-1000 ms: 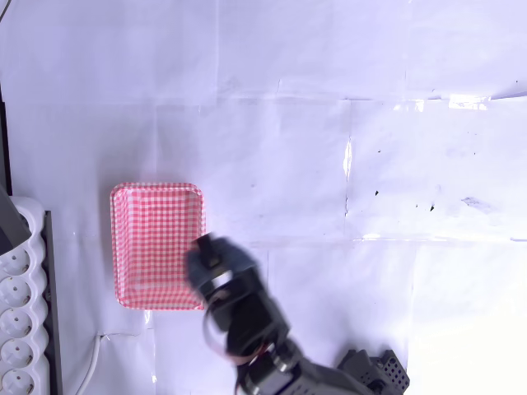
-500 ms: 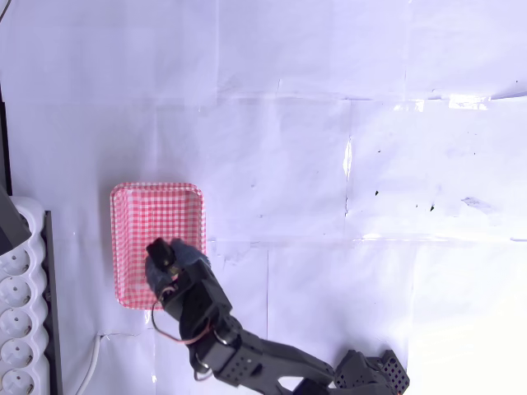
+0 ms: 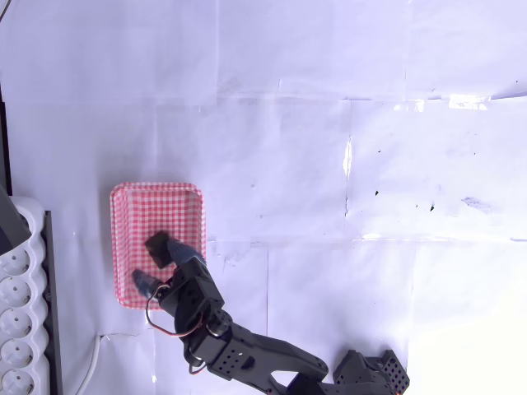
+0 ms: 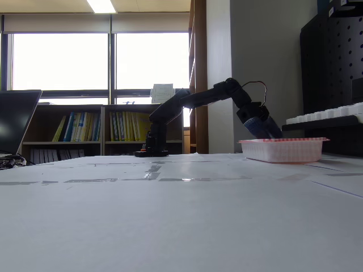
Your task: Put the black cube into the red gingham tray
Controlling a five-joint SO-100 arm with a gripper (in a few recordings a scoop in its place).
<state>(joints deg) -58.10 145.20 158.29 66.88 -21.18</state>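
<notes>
The red gingham tray (image 3: pixel 132 206) lies at the left of the white table in the overhead view. The small black cube (image 3: pixel 159 248) rests on the tray's floor, near its middle. My gripper (image 3: pixel 163 267) hangs over that part of the tray with its jaws spread open; one bluish fingertip (image 3: pixel 142 281) sits to the lower left of the cube and the other finger is just right of it. In the fixed view the gripper (image 4: pixel 265 130) dips into the tray (image 4: pixel 283 151), whose rim hides the cube.
A white power strip (image 3: pixel 20 329) with a cable lies along the left edge, close to the tray. My arm's base (image 3: pixel 370 374) stands at the bottom edge. Taped paper covers the table, which is bare to the right and above.
The gripper swung left from the tray's right rim to above the tray's floor, then its jaws spread. The black cube now lies free on the tray.
</notes>
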